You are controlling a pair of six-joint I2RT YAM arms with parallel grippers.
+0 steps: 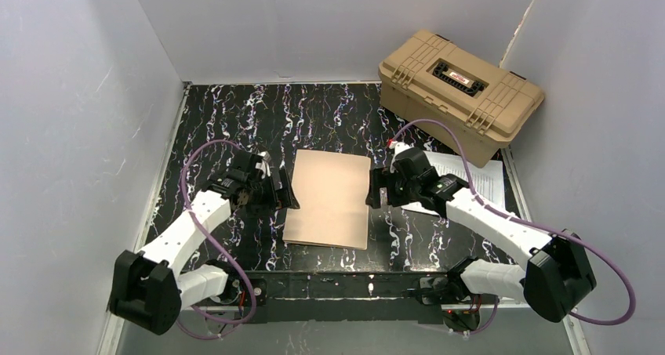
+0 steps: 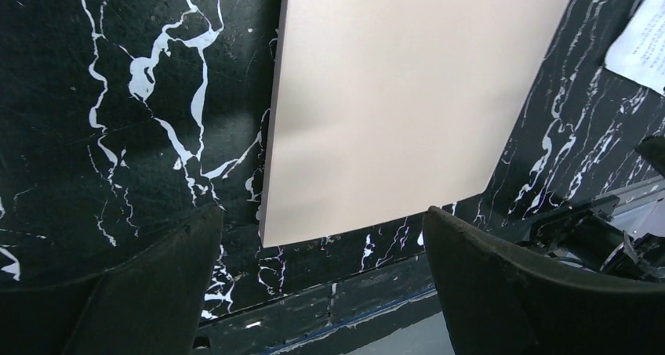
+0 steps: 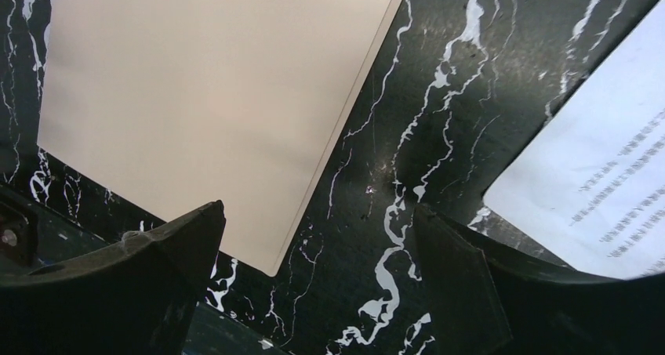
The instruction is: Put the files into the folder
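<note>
Soft even light, top view sharp; wrist views dimmer, fingers (image 2: 118, 292) black and out of focus up close, grey shadow across folder's (image 2: 408, 96) near edge, files (image 3: 596, 175) text slightly blurred.

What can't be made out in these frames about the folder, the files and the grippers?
- The folder, all views: lies closed, its cover hides the inside.
- The files, top view: the right arm covers part; sheet count unclear; print too small to read.
- Left gripper and right gripper, wrist views: open, finger bases cut off by the bottom edge.
</note>
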